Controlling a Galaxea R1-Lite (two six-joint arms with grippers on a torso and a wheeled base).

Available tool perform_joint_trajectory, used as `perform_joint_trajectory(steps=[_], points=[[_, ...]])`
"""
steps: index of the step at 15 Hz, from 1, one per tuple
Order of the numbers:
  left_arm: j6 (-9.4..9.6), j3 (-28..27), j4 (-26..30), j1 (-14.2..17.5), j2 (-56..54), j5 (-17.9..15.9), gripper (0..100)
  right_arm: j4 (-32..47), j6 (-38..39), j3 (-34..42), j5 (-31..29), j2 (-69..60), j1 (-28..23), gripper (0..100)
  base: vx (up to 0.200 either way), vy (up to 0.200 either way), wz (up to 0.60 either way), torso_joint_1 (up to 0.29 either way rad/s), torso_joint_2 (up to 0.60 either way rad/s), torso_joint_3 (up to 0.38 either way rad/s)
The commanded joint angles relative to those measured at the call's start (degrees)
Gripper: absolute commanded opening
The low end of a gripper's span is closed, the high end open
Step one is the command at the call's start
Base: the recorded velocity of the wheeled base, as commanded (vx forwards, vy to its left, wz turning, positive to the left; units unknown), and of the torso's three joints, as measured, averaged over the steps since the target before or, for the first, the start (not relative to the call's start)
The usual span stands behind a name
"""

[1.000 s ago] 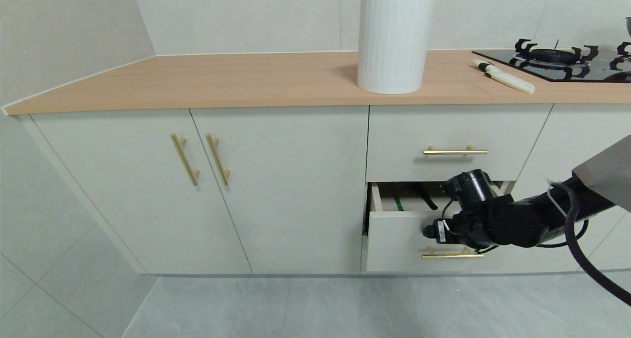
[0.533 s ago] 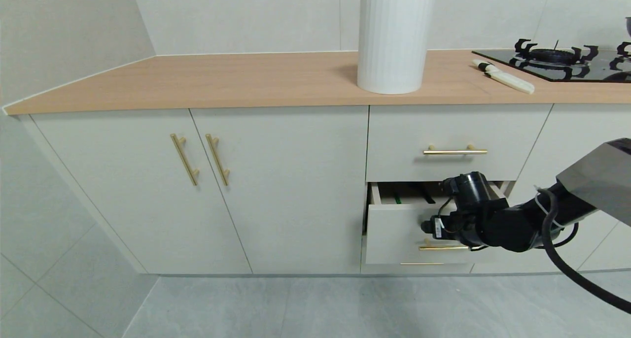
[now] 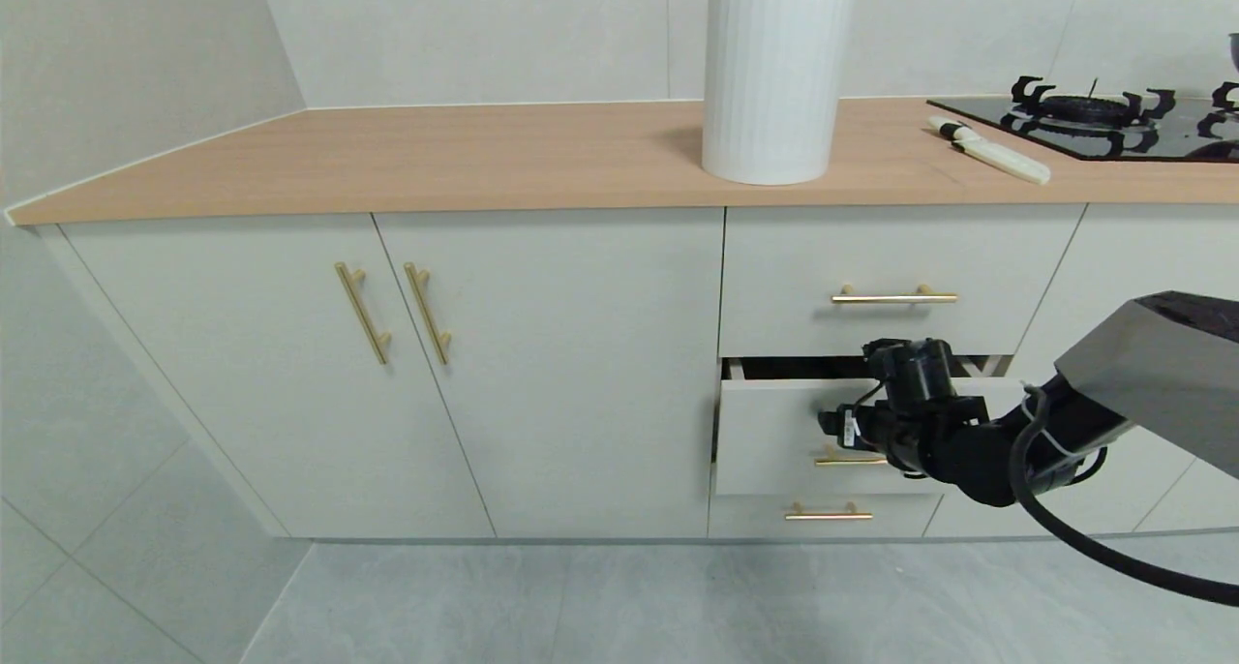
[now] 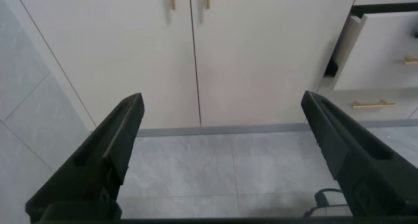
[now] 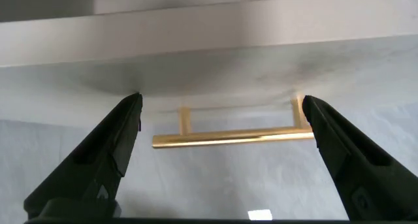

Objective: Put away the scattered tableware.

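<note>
On the light wooden table (image 3: 436, 161) the tall white ribbed cylinder (image 3: 770, 74) stands toward the right. The pale-bladed kitchen knife (image 3: 989, 150) lies farther right, just beside the black glass gas hob (image 3: 1113, 127) at the table's right end. Below the table, the pair of pale cabinet doors (image 3: 387, 374) sits left of a stack of drawers, where the middle pale drawer (image 3: 774, 437) juts slightly out between the shut top drawer (image 3: 774, 277) and the shut bottom drawer (image 3: 755, 519). My right fingers (image 5: 111, 152) stand spread before that middle drawer's front, one to each side of its brass bar handle (image 5: 235, 138), and my left fingers (image 4: 104, 152) hang apart over the grey tiled floor (image 4: 228, 165) in front of the cabinet doors.
</note>
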Motion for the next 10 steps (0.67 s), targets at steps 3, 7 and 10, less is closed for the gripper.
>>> perform_joint_trajectory(steps=[3, 7, 10], points=[[0.0, 0.0, 0.01, 0.01, 0.02, 0.01, 100, -6.18, -0.38, -0.95, -1.86, 4.52, -0.9, 100, 0.0, 0.0, 0.0, 0.0, 0.0, 0.0], [0.0, 0.0, 0.01, 0.01, 0.02, 0.01, 100, -8.02, -0.29, -2.27, -1.95, 6.01, -2.13, 100, 0.0, 0.0, 0.0, 0.0, 0.0, 0.0], [0.0, 0.0, 0.01, 0.01, 0.02, 0.01, 100, -9.34, -0.2, -4.12, -2.21, 7.33, -3.36, 100, 0.0, 0.0, 0.0, 0.0, 0.0, 0.0]])
